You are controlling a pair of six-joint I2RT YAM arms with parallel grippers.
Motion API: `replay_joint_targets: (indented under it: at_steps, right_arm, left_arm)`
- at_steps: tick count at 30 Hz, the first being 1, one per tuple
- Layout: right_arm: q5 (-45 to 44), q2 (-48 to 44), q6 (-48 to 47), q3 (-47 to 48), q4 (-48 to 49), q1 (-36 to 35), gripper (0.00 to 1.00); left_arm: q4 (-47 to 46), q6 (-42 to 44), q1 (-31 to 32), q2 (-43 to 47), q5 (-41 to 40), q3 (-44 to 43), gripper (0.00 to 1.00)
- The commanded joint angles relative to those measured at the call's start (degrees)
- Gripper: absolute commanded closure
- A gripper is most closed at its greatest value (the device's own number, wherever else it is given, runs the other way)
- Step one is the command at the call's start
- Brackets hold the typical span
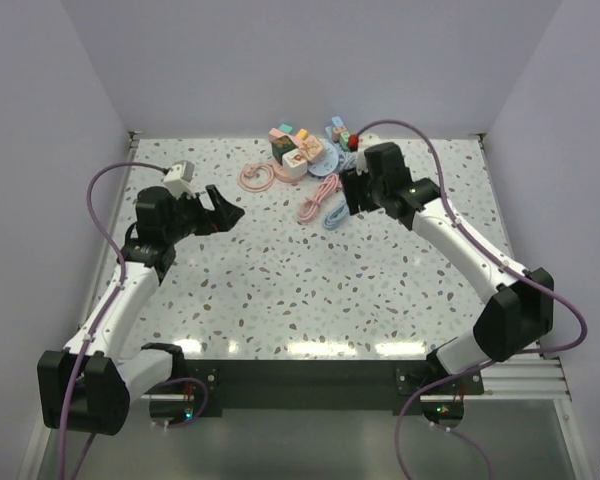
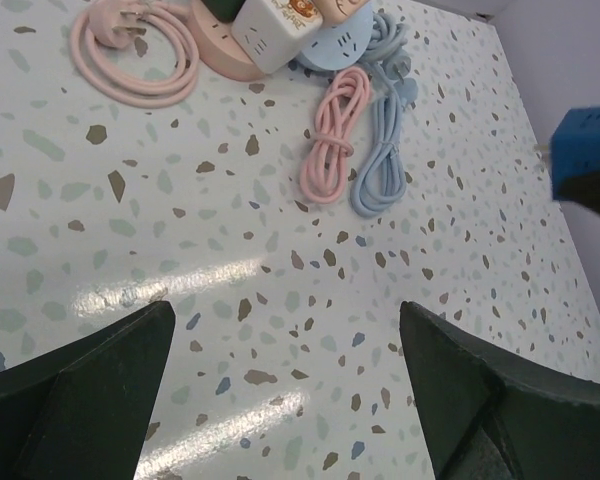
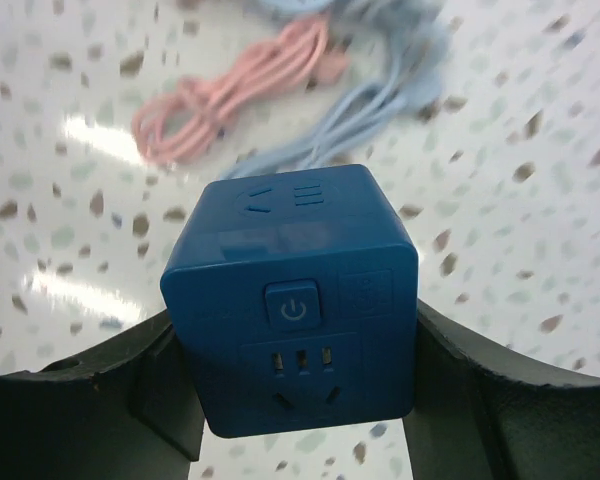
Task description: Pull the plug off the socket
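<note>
My right gripper (image 3: 295, 345) is shut on a blue cube adapter (image 3: 295, 300) with a power button and socket holes on its near face, and holds it above the table. The cube also shows at the right edge of the left wrist view (image 2: 590, 160). In the top view the right gripper (image 1: 352, 190) hangs just in front of a pile of pastel socket blocks (image 1: 298, 150) at the back. My left gripper (image 1: 225, 213) is open and empty over the speckled table, with its fingers (image 2: 100, 380) wide apart.
A coiled pink cable (image 1: 257, 177) lies left of the pile. A bundled pink cable (image 1: 317, 197) and a bundled light blue cable (image 1: 335, 212) lie in front of it, under the right gripper. White walls enclose the table.
</note>
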State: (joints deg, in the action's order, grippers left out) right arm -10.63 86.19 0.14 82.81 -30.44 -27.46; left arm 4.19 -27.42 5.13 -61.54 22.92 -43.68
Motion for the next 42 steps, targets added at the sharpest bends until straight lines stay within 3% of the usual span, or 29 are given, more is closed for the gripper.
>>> replay_joint_targets:
  at_steps: [1,7,9,13,14,21,26,32,42]
  right_arm:
    - [5.79,-2.17,6.78,-7.82,-4.10,-3.20,1.00]
    - [11.51,-7.87,14.43,-19.86,2.73,-8.92,1.00]
    - [9.59,-8.67,15.41,-21.80,3.54,-9.01,1.00]
    - [-2.08,-3.85,16.20,-18.83,-4.94,-9.01,1.00]
    - [-1.15,-2.97,15.60,-17.86,-6.38,-9.10,1.00]
    - [17.01,-2.26,16.29,-20.75,0.19,-10.15,1.00]
    - [26.53,3.27,17.08,-18.91,3.98,-17.96,1.00]
    - [37.24,14.42,16.74,-14.87,3.20,-23.42,1.00]
    - [62.99,20.04,13.84,-14.43,6.20,-26.76,0.99]
  left_arm:
    - [-3.22,-0.79,1.29,-0.42,2.40,0.17,0.00]
    - [-5.15,-1.23,3.22,-0.25,1.69,1.14,0.00]
    - [-5.06,-1.32,3.31,-0.07,1.52,1.40,0.00]
    - [-4.63,-1.15,3.40,0.37,0.90,1.93,0.00]
    - [-4.28,-0.97,3.40,0.45,0.29,1.76,0.00]
    - [1.52,-1.23,3.40,2.47,-7.87,0.62,0.00]
    - [3.63,-2.20,3.40,3.26,-13.24,-0.79,0.00]
    - [6.97,-2.46,3.31,2.12,-14.66,-1.67,0.00]
    - [5.75,-2.38,3.31,3.01,-13.52,0.26,0.00]
